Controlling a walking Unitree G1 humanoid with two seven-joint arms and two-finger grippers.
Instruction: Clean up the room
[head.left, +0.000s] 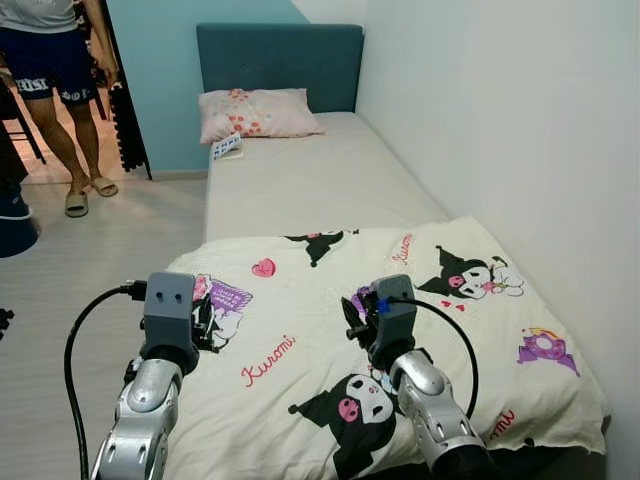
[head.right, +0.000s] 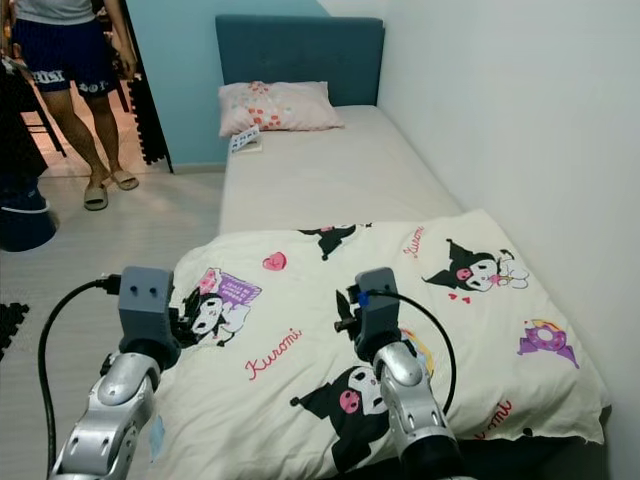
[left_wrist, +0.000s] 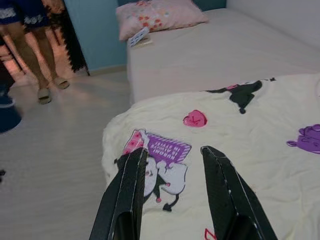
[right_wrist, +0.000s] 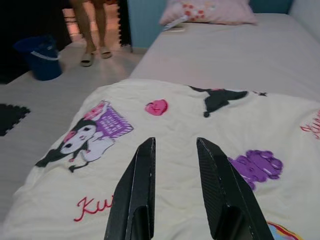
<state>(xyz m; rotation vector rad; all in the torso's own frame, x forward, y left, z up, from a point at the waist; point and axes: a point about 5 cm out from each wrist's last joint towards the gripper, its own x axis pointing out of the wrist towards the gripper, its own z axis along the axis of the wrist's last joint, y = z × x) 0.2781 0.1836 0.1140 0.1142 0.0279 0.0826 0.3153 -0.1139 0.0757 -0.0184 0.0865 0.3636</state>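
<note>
While both hover: left gripper (left_wrist: 172, 165) and right gripper (right_wrist: 175, 155), fingers apart, empty.
Blanket (head.left: 440, 330): covers bed's (head.left: 330, 180) foot end, directly beneath both; long axis crosswise.
Nearer arm: neither clearly.

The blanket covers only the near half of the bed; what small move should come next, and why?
Probably lower both open hands, left hand and right hand, onto the blanket to grip it. They hover above it holding nothing, while the bare mattress reaches to the pillow.
</note>
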